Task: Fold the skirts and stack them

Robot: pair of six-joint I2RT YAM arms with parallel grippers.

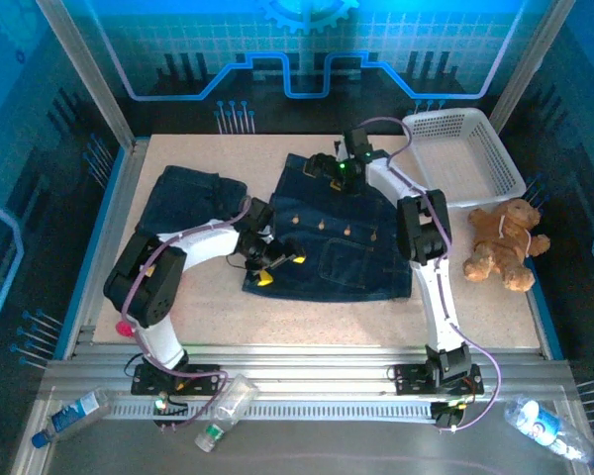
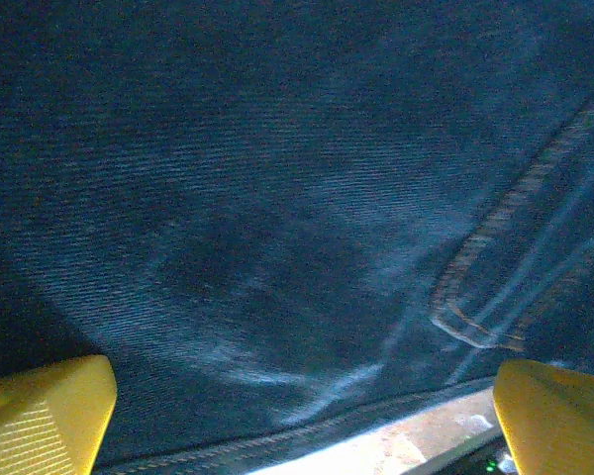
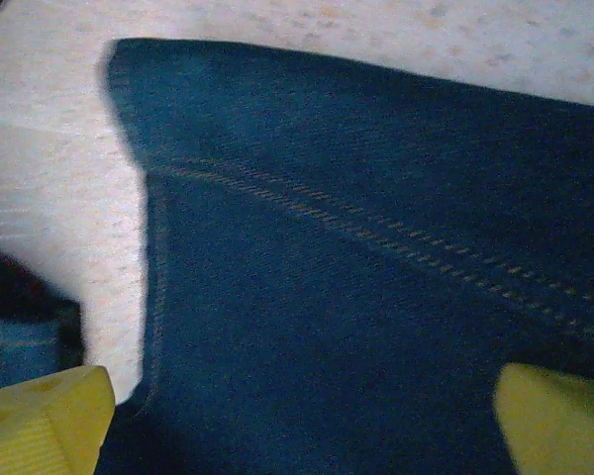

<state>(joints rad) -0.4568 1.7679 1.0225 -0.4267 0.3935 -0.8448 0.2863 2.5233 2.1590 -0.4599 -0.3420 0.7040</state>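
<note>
A dark blue denim skirt (image 1: 327, 233) with front buttons lies spread flat in the middle of the table. A second denim skirt (image 1: 188, 193) lies folded at the far left. My left gripper (image 1: 282, 269) hovers open over the spread skirt's near left hem; its yellow fingertips (image 2: 45, 411) stand wide apart over the denim (image 2: 277, 198), holding nothing. My right gripper (image 1: 322, 166) is at the skirt's far edge, open. Its yellow fingers (image 3: 40, 421) straddle a stitched corner of the denim (image 3: 356, 297) without gripping it.
A white basket (image 1: 465, 153) stands at the back right. A brown teddy bear (image 1: 503, 242) lies right of the spread skirt. Plastic bottles (image 1: 69, 416) lie on the metal rail by the arm bases. Bare tabletop (image 3: 49, 198) shows beside the skirt's corner.
</note>
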